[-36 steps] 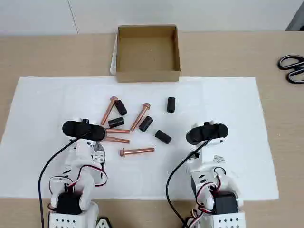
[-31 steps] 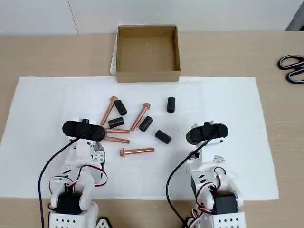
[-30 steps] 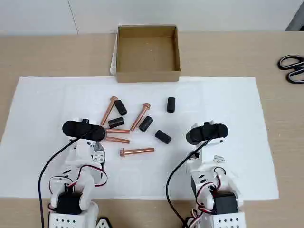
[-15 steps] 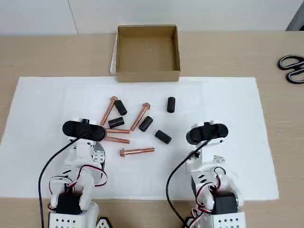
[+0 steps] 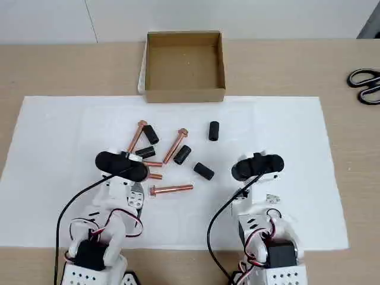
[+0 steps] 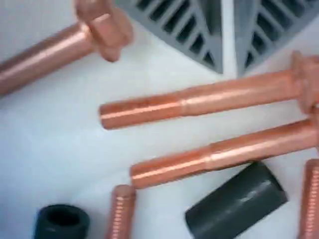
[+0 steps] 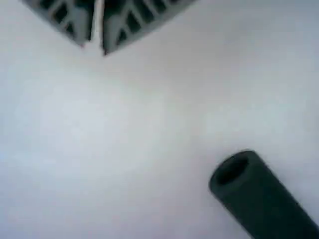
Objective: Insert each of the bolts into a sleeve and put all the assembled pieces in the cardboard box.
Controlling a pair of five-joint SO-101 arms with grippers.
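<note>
Fingers (image 6: 189, 25) on the left gripper (image 6: 228, 69) are pressed close together and hold nothing. Just past their tips lies a copper bolt (image 6: 199, 102), turned sideways, so its long side runs across the tips, not along them. A second bolt (image 6: 219, 157) lies next to it the same way. The left arm is nearer the bolts, so I think it should pick first. The right gripper (image 7: 94, 45) is pressed together too, empty, with a black sleeve (image 7: 259, 194) near it on the white paper (image 5: 59, 148). Bolts look shiny, partly threaded and hex-headed; sleeves are dull, short tubes. The cardboard box (image 5: 184, 94) waits empty at the far side.
</note>
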